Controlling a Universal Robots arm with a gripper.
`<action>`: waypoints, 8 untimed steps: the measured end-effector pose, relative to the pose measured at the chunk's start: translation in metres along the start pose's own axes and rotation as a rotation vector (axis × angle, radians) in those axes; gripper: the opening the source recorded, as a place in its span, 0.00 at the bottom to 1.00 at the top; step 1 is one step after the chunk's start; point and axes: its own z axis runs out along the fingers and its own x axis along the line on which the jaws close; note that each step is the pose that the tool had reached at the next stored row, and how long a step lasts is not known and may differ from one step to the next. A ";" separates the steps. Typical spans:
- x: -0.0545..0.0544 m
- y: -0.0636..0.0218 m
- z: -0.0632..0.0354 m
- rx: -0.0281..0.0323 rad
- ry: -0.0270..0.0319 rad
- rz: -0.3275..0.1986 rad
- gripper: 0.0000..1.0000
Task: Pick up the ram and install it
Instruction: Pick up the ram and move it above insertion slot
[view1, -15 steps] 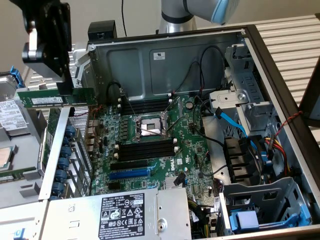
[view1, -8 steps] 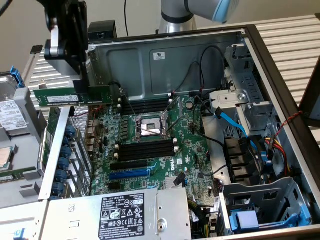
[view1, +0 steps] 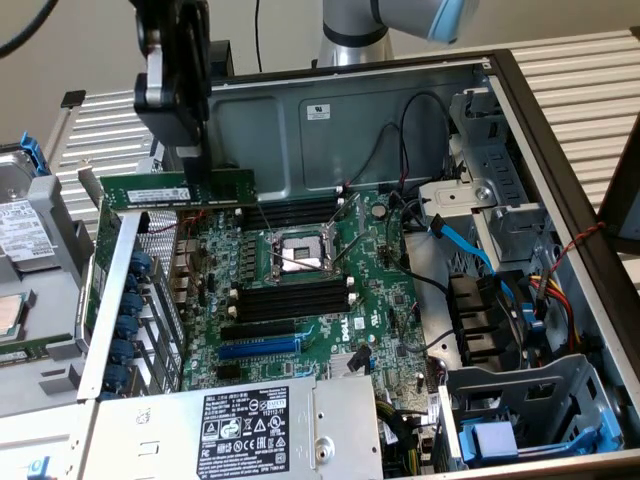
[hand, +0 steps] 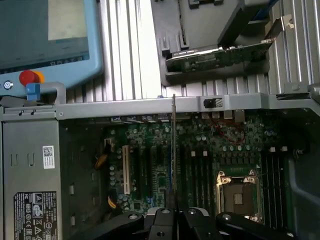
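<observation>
1. An open grey metal computer case (view1: 400, 110) lies on its side on a pale slatted worktop (view1: 590, 70), with its inside facing up.
2. The grey robot arm with a pale blue joint cap (view1: 355, 30) rises behind the case's rear wall. Its black wrist reaches in at the exterior view's left and points straight down over the case.
3. A green motherboard (view1: 380, 290) covers the case floor. A silver power supply box with a black label (view1: 330, 420) sits at its near edge.
4. A grey drive cage (view1: 480, 150) and a blue data cable (view1: 465, 245) take up the exterior view's right.
5. The black pincer (view1: 198, 172) is clamped on the upper edge of the ram (view1: 150, 190), a long thin green circuit-board stick with black chips.
6. The ram hangs level with its long edge down, over the board's far corner at the exterior view's left. The tips of the pincer's fingers (hand: 165, 220) meet on it.
7. Seen edge-on from the wrist, the ram (hand: 173, 150) runs parallel to the black memory slots (view1: 295, 300).
8. A silver processor socket (view1: 298, 250) sits between the two slot banks, well apart from the ram.
9. A green expansion card (hand: 220, 56) lies outside the case.
</observation>
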 end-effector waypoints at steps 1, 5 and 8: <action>0.000 -0.0032 -0.0002 0.0000 0.0011 0.000 0.12; -0.002 -0.0164 -0.0008 0.0003 0.0043 0.000 0.12; -0.003 -0.0278 -0.0013 0.0002 0.0048 0.000 0.12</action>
